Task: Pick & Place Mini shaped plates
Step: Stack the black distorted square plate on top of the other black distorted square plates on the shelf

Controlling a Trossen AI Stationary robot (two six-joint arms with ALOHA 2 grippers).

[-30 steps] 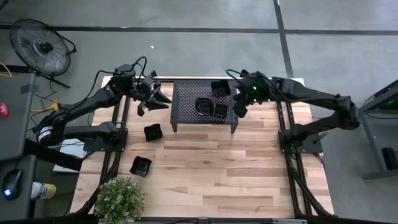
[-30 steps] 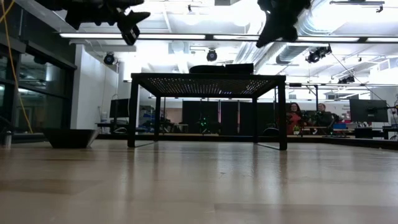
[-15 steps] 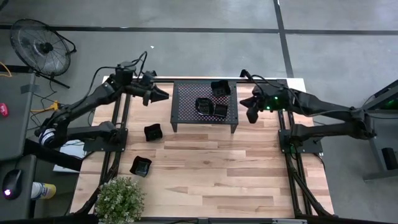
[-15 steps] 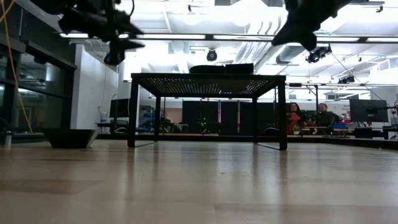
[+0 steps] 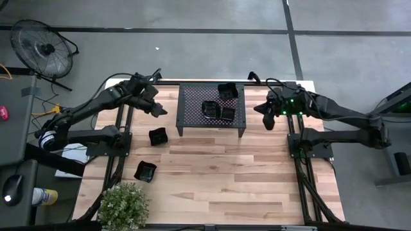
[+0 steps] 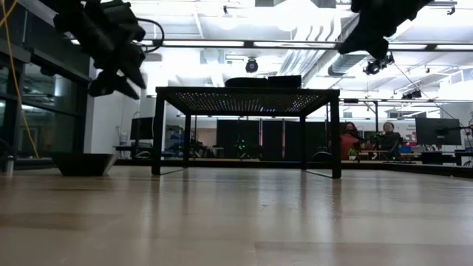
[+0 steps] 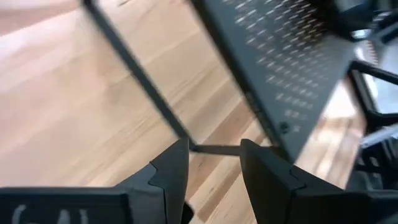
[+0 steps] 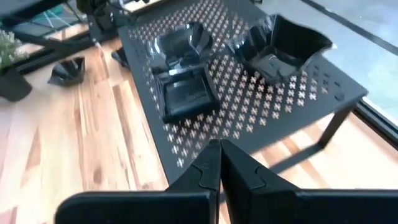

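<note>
High view: black perforated metal rack (image 5: pixel 212 109) on light wooden table (image 5: pixel 212 179) carries three glossy black mini plates (image 5: pixel 217 110); two more glossy black dishes (image 5: pixel 157 135) lie on the wood to the rack's left. Left gripper (image 5: pixel 158 109) hovers beside the rack's left edge, right gripper (image 5: pixel 267 119) beside its right.

Left wrist view: fingers (image 7: pixel 171 171) spread, empty.

Right wrist view: fingers (image 8: pixel 208 168) pressed together, empty.

Two dark, matte-black jointed arms carry loose black cables, green indicator lights glow on the right arm's wrist, and each gripper ends in angular black tapered fingers (image 7: pixel 171 171).
</note>
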